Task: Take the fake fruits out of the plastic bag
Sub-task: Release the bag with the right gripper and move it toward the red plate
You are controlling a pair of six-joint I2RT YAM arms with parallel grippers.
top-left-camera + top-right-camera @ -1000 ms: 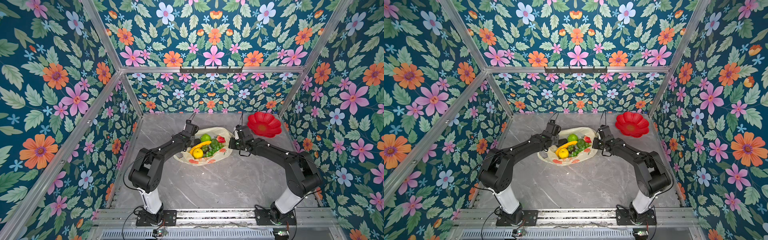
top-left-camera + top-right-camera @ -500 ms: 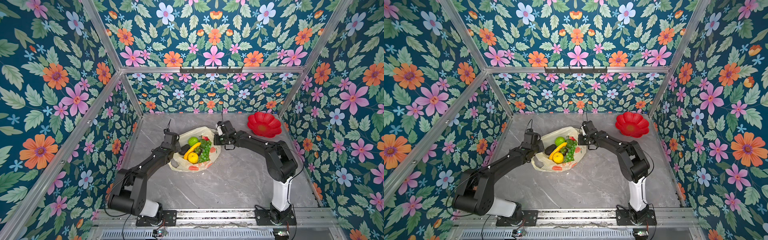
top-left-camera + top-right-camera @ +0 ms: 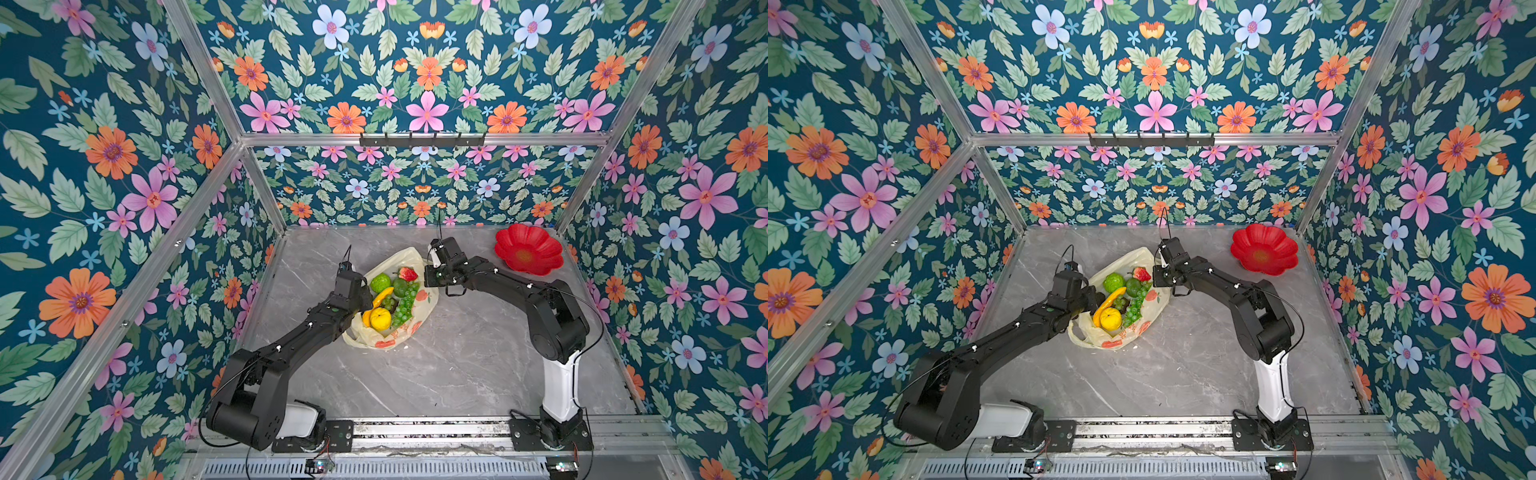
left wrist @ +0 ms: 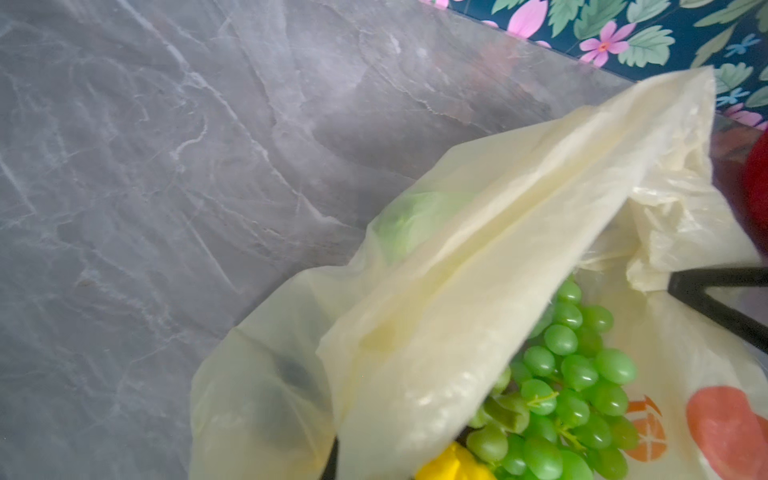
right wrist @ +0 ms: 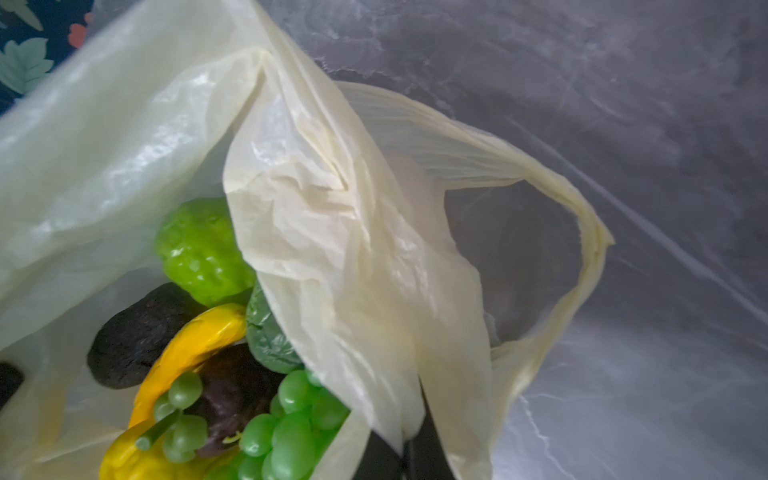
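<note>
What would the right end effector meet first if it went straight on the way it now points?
The plastic bag: the right end effector is shut on its crinkled wall, and that film fills the line just ahead. What lies behind the film, green grapes or table, is unclear.

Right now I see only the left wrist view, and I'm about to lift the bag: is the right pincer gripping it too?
Observer: Yes, the right pincer is shut on a fold of the plastic bag, beside a handle loop.
Operator: Any fruit hidden from me?
Observer: A red strawberry lies at the bag's far end.
Operator: And the plate?
Observer: The red plate stands in the table's far right corner, apart from the bag.
</note>
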